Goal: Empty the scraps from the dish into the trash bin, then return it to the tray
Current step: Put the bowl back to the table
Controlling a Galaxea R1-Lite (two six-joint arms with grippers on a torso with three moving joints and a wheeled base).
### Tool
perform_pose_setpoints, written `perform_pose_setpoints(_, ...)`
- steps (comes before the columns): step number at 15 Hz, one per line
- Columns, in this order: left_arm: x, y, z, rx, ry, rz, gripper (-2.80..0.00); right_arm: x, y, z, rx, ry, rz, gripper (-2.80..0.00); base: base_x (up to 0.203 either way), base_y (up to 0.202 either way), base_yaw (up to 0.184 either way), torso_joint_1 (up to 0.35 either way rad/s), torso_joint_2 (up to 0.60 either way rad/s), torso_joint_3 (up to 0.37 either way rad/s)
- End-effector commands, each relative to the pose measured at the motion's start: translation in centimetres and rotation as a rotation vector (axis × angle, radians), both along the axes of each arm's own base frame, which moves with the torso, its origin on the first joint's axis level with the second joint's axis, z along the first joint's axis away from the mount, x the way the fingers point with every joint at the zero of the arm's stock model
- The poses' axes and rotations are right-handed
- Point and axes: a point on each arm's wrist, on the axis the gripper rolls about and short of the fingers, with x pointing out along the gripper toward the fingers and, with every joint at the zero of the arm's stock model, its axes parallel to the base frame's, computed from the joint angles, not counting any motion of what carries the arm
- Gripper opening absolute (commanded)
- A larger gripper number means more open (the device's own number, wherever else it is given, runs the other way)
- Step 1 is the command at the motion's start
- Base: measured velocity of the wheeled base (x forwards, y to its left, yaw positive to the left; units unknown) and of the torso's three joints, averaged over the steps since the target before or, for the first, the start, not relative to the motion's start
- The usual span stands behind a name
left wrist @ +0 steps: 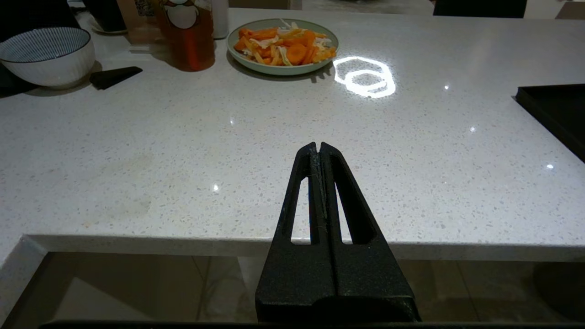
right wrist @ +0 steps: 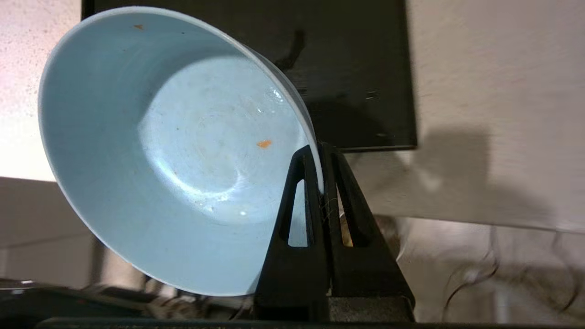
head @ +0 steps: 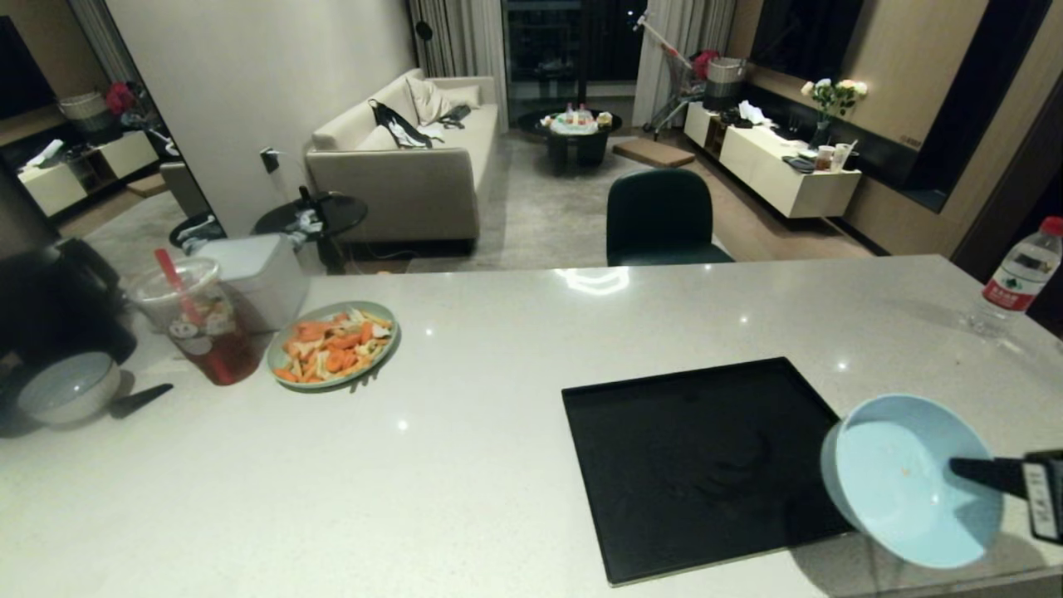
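Observation:
The dish [head: 905, 482], a pale blue bowl, hangs tilted over the table's front right corner, overlapping the right edge of the black tray [head: 689, 465]. My right gripper [head: 963, 469] is shut on its rim. In the right wrist view the fingers [right wrist: 317, 148] pinch the dish [right wrist: 173, 151], whose inside is bare except for a small orange speck of scraps [right wrist: 263, 143]. The tray [right wrist: 356, 68] lies beyond it with nothing on it. My left gripper [left wrist: 318, 146] is shut and holds nothing, parked at the table's front edge. The trash bin is out of view.
At the table's back left stand a green plate of carrot and vegetable pieces [head: 333, 345], an iced drink cup [head: 199, 324] and a white bowl [head: 68, 386]. A water bottle [head: 1017, 278] stands at the far right. A dark chair [head: 660, 216] sits behind the table.

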Motion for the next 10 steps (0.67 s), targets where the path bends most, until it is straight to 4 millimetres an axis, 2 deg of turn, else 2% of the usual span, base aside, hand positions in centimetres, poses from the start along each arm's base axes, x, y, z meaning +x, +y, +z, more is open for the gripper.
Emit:
perform_pose_setpoints(1, 0.0, 0.0, 0.0, -0.001, 0.001, 0.000, -2.80, 7.6, 2.4, -2.5, 0.032, 0.232, 0.000, -2.80, 0.000, 0.000, 0.000, 0.000, 0.00, 0.000)
perform_pose_setpoints(3, 0.0, 0.0, 0.0, -0.001, 0.001, 0.000, -2.80, 12.5, 6.3, -3.0, 0.067, 0.317, -0.029, -2.80, 0.000, 0.000, 0.000, 0.000, 0.00, 0.000)
perform_pose_setpoints(4, 0.0, 0.0, 0.0, -0.001, 0.001, 0.000, -2.80, 14.2, 8.6, -3.3, 0.090, 0.363, -0.049, -2.80, 0.000, 0.000, 0.000, 0.000, 0.00, 0.000)
perform_pose_setpoints(5, 0.0, 0.0, 0.0, -0.001, 0.001, 0.000, -2.80, 15.2, 10.8, -3.8, 0.104, 0.418, -0.067, -2.80, 0.000, 0.000, 0.000, 0.000, 0.00, 0.000)
perform_pose_setpoints(6, 0.0, 0.0, 0.0, -0.001, 0.001, 0.000, -2.80, 15.5, 13.0, -4.5, 0.109, 0.471, -0.077, -2.80, 0.000, 0.000, 0.000, 0.000, 0.00, 0.000)
perform_pose_setpoints(7, 0.0, 0.0, 0.0, -0.001, 0.001, 0.000, -2.80, 15.5, 14.3, -5.3, 0.104, 0.511, -0.088, -2.80, 0.000, 0.000, 0.000, 0.000, 0.00, 0.000)
perform_pose_setpoints(10, 0.0, 0.0, 0.0, -0.001, 0.001, 0.000, -2.80, 15.3, 15.6, -7.4, 0.069, 0.573, -0.112, -2.80, 0.000, 0.000, 0.000, 0.000, 0.00, 0.000)
